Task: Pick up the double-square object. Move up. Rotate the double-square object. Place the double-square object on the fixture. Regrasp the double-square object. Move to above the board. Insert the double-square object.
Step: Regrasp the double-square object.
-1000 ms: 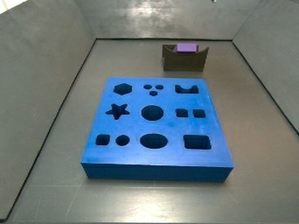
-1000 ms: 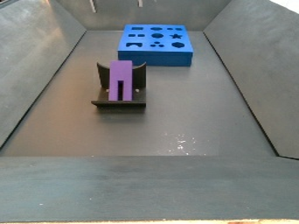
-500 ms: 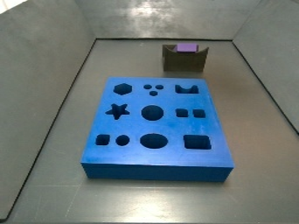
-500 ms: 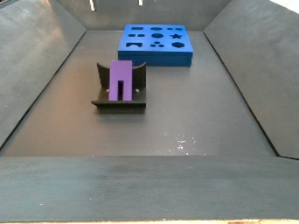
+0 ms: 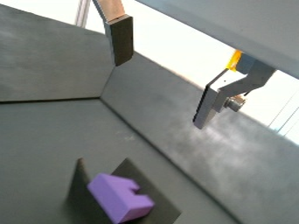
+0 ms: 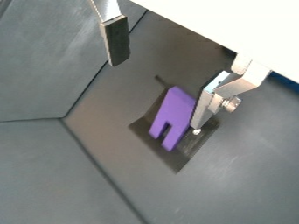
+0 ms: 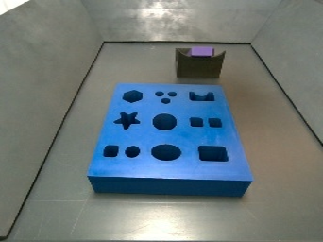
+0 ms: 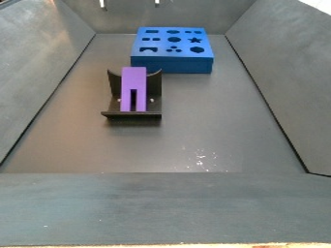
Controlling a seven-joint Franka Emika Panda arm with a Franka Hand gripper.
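Observation:
The light-purple double-square object (image 8: 134, 87) rests upright on the dark fixture (image 8: 131, 111), its notch showing as a slot; it also shows in both wrist views (image 6: 173, 115) (image 5: 121, 196) and as a small purple top (image 7: 199, 53). The blue board (image 7: 167, 133) (image 8: 175, 48) lies flat with its dark cut-outs. My gripper (image 6: 158, 73) (image 5: 163, 76) is open, well above the fixture, with nothing between its fingers (image 6: 115, 39). Only its fingertips appear in one side view, at the top edge.
Grey walls enclose the dark floor (image 8: 195, 136) on all sides. The board sits apart from the fixture (image 7: 198, 64), which stands near one end wall.

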